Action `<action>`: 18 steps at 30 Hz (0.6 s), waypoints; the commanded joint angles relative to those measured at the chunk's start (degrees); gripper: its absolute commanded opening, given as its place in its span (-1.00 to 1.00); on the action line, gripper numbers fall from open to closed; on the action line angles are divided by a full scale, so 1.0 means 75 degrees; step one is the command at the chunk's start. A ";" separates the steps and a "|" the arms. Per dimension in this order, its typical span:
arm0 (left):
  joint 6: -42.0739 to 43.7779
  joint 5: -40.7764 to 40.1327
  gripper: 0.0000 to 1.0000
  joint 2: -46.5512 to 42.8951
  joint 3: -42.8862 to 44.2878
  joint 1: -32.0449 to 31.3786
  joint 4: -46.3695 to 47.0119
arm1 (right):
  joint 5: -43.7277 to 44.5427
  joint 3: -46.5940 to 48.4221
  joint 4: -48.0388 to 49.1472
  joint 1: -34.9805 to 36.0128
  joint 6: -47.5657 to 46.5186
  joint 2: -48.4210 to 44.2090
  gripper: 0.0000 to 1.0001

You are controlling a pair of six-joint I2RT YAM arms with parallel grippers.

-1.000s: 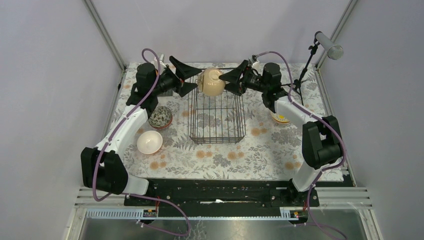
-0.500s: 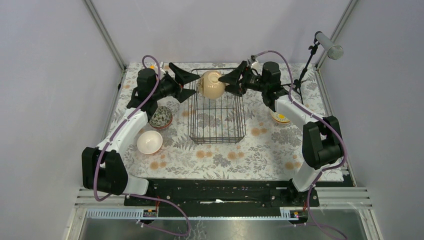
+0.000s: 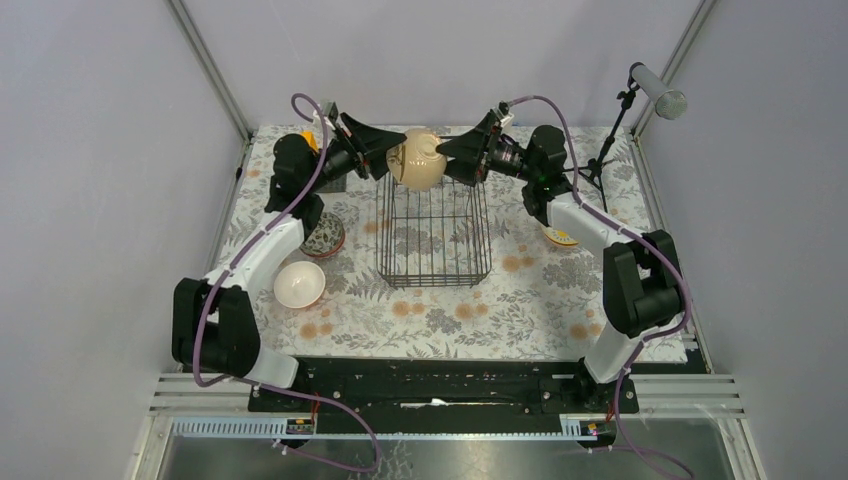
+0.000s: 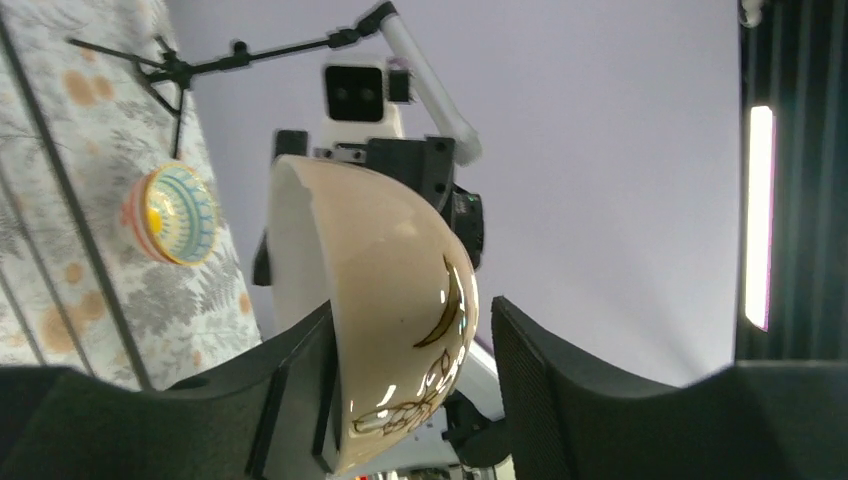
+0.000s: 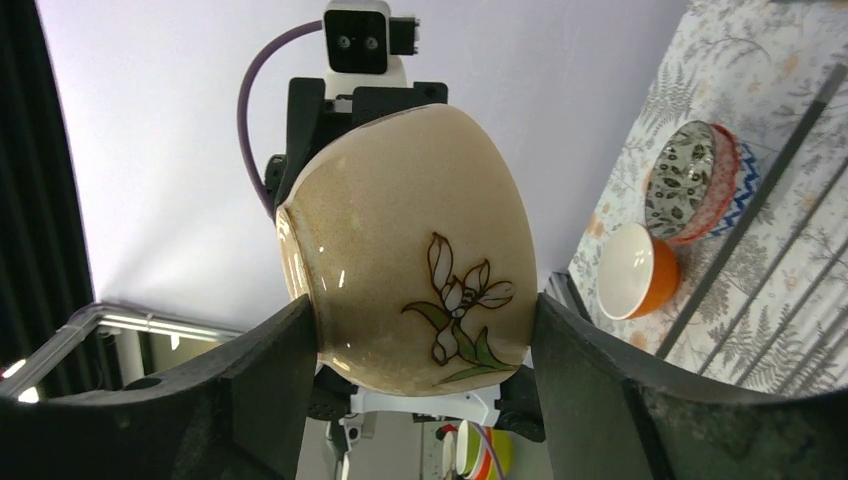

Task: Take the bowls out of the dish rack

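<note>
A beige bowl point(image 3: 417, 160) painted with a flower hangs in the air over the far edge of the black wire dish rack point(image 3: 433, 235). My right gripper point(image 3: 447, 160) is shut on it, one finger pressed on each side of the bowl point(image 5: 415, 270). From the left, my left gripper point(image 3: 392, 158) stands open astride the bowl's wall point(image 4: 390, 300). One finger lies against the inside of the bowl; the other is a small gap from the outside. The rack looks empty from above.
Left of the rack stand an orange bowl with a white inside point(image 3: 299, 284) and a stack of patterned bowls point(image 3: 322, 235). A colourful striped bowl point(image 3: 560, 237) sits to the rack's right. A microphone stand point(image 3: 610, 140) rises at the far right corner.
The left gripper has risen until its open fingers straddle the bowl's edge. The right gripper has kept hold of the bowl, which shifted slightly up and left.
</note>
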 commanded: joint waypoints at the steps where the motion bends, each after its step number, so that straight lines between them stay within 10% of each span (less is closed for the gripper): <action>1: -0.1129 0.0530 0.04 0.0237 -0.0082 -0.0257 0.2553 | -0.0226 -0.0004 0.1879 0.0060 0.1093 0.0061 -0.14; 9: -0.2122 0.0582 -0.58 0.0560 0.0005 -0.0459 0.4352 | -0.0203 0.0048 0.2552 0.0032 0.1709 0.0278 -0.03; 12: -0.2299 0.0567 -1.00 0.0598 0.0024 -0.0475 0.4564 | -0.0189 0.0059 0.2740 0.0039 0.1865 0.0391 0.37; 18: -0.2023 0.0591 -1.00 0.0463 0.0046 -0.0496 0.4133 | -0.0099 -0.0050 0.2666 0.0037 0.1750 0.0354 0.94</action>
